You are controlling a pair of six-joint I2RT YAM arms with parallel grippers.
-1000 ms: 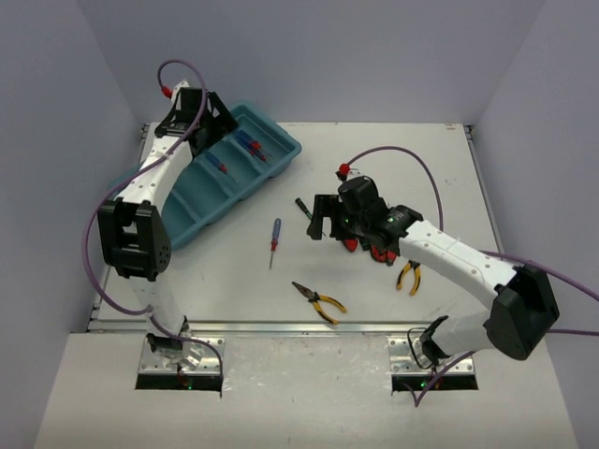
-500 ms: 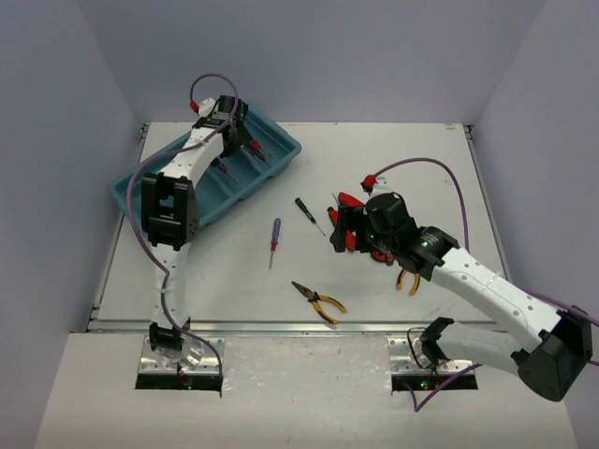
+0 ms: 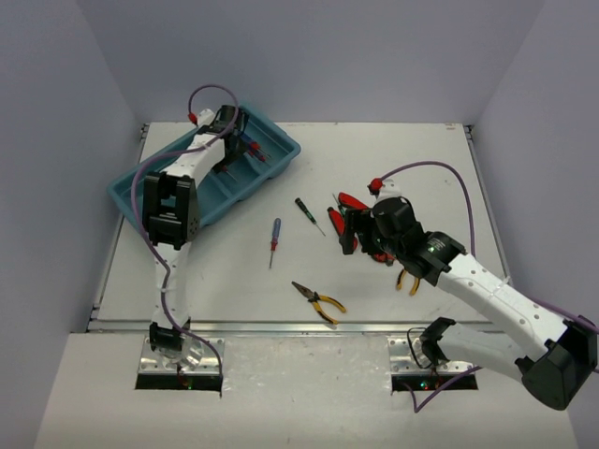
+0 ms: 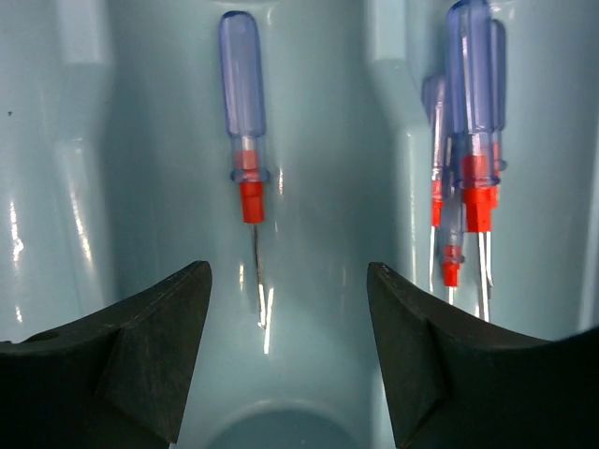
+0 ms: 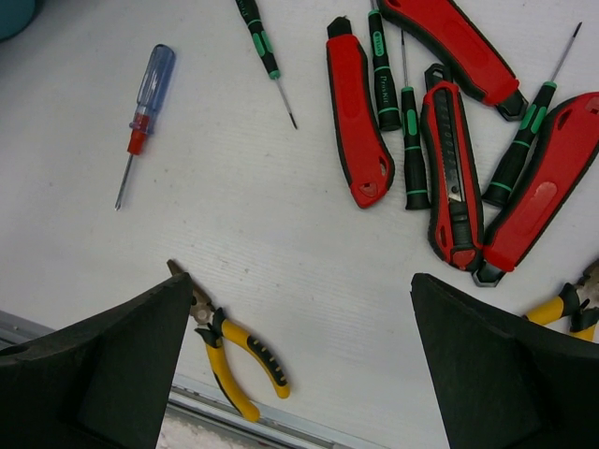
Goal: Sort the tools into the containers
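The teal tray (image 3: 140,192) lies at the back left. My left gripper (image 3: 232,140) hangs open and empty over its far end. In the left wrist view the gripper (image 4: 288,281) is above one blue-handled screwdriver (image 4: 243,122) in one compartment, with several more (image 4: 471,140) in the compartment to the right. My right gripper (image 3: 348,230) is open and empty over the table middle. Its wrist view shows the gripper (image 5: 301,290) above bare table, a blue screwdriver (image 5: 145,108), a green-black screwdriver (image 5: 262,47), red-handled cutters (image 5: 358,122), more green screwdrivers (image 5: 412,140) and yellow pliers (image 5: 229,360).
On the table lie the blue screwdriver (image 3: 274,238), the green screwdriver (image 3: 305,210), yellow pliers (image 3: 319,300) near the front edge and a second yellow pair (image 3: 409,278) beside the right arm. The red tools (image 3: 354,199) lie partly under the right wrist.
My left gripper has come down toward the far end of the tray. My right gripper has moved a little right, away from the green screwdriver.
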